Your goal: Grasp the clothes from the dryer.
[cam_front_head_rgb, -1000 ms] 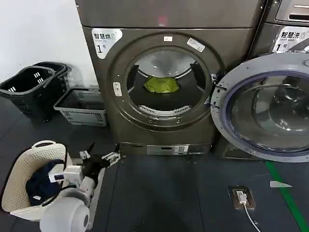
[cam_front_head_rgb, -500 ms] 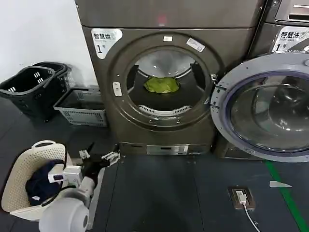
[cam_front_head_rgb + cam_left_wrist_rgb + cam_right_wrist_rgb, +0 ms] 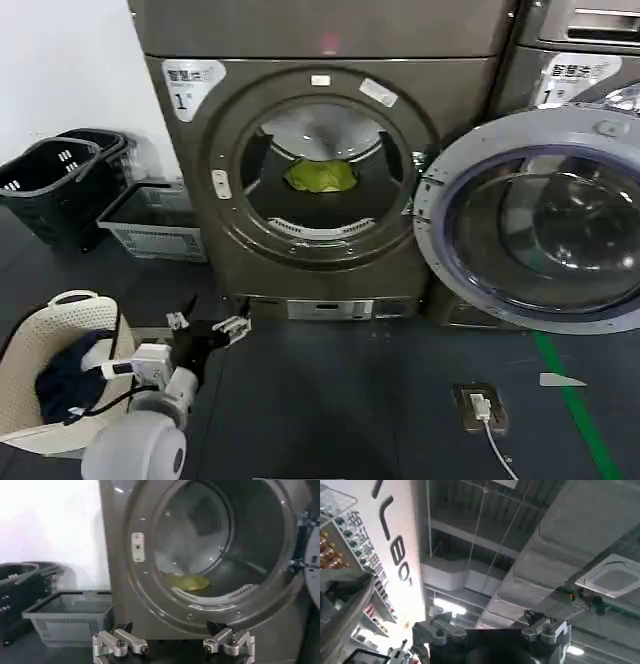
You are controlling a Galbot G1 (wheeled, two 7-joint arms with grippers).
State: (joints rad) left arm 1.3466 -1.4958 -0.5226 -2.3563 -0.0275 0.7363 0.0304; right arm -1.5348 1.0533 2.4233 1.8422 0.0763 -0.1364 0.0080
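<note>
Our left gripper [image 3: 208,326] hangs low with jaws wide, so we should lift it through the dryer [image 3: 400,200] porthole, squarely onto the clothes [image 3: 320,176].

This is a self-service laundry shop. Two big front-loading machines [image 3: 320,160] stand side by side on a dark floor, each with a numbered label [image 3: 190,82], and plastic laundry baskets [image 3: 150,222] wait along the white wall beside them.
</note>
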